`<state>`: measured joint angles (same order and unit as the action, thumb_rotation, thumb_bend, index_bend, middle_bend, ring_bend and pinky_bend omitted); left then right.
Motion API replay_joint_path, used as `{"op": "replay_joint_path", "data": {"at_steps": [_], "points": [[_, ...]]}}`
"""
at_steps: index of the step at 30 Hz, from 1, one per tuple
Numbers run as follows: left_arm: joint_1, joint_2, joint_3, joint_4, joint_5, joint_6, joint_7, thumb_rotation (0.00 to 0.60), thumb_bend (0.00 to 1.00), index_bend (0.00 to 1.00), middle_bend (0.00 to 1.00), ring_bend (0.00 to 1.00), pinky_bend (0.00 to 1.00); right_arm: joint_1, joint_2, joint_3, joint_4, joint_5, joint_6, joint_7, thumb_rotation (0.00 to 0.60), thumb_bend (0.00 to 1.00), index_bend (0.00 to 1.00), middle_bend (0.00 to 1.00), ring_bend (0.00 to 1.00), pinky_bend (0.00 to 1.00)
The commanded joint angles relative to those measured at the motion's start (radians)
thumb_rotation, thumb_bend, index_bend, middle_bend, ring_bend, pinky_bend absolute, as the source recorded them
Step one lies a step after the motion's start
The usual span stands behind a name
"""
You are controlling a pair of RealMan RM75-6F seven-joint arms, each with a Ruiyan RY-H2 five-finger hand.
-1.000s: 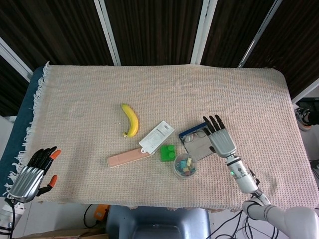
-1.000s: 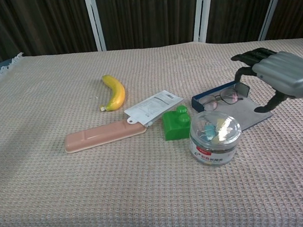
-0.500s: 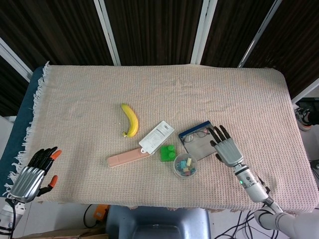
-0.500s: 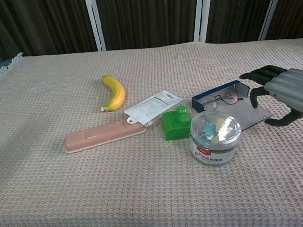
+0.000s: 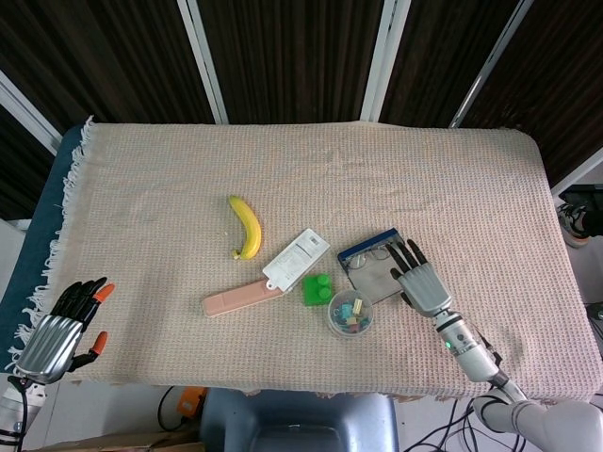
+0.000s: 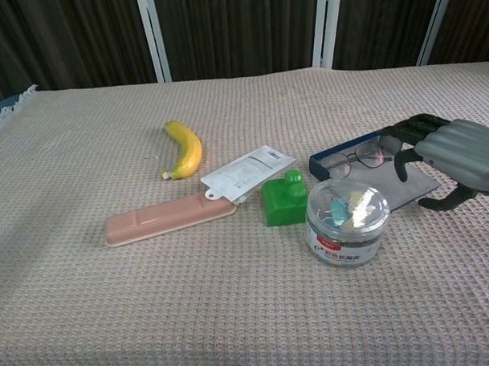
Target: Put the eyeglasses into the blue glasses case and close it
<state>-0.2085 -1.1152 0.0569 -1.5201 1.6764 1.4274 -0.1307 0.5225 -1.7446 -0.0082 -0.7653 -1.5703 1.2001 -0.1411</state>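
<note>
The blue glasses case (image 5: 362, 250) (image 6: 338, 157) lies open on the cloth right of centre, its grey lid (image 5: 372, 280) (image 6: 412, 187) flat toward the near edge. The eyeglasses (image 5: 379, 252) (image 6: 364, 156) rest across the blue half. My right hand (image 5: 418, 279) (image 6: 456, 155) hovers over the lid's right end with fingers spread, its fingertips (image 6: 393, 141) by the right lens, holding nothing. My left hand (image 5: 64, 324) hangs off the table's near left corner, fingers apart, holding nothing; the chest view does not show it.
Close by the case stand a round clear tub of clips (image 5: 350, 315) (image 6: 346, 220) and a green block (image 5: 317, 289) (image 6: 284, 198). Left of them lie a white packet (image 5: 296, 258) (image 6: 247, 172), a pink case (image 5: 241, 297) (image 6: 167, 218) and a banana (image 5: 247, 226) (image 6: 184, 148).
My right hand drew back toward the near edge off the glasses, then shifted left again over the lid. Glasses and case have not moved. The left hand is still.
</note>
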Motion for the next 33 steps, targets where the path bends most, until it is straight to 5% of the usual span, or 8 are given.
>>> {"op": "replay_joint_path", "data": {"at_steps": [1,33], "points": [[0.000,-0.001,0.000,0.000,0.000,-0.001,0.001,0.600,0.46,0.00,0.00,0.00,0.07,0.000,-0.002,0.001,0.000,0.000,-0.003,-0.003,0.600,0.39,0.59,0.14,0.00,0.00],[0.005,0.002,-0.001,0.002,-0.001,0.009,-0.003,0.600,0.46,0.00,0.00,0.00,0.07,0.064,-0.036,0.090,-0.004,0.047,-0.048,-0.054,0.600,0.44,0.59,0.14,0.00,0.00]]}}
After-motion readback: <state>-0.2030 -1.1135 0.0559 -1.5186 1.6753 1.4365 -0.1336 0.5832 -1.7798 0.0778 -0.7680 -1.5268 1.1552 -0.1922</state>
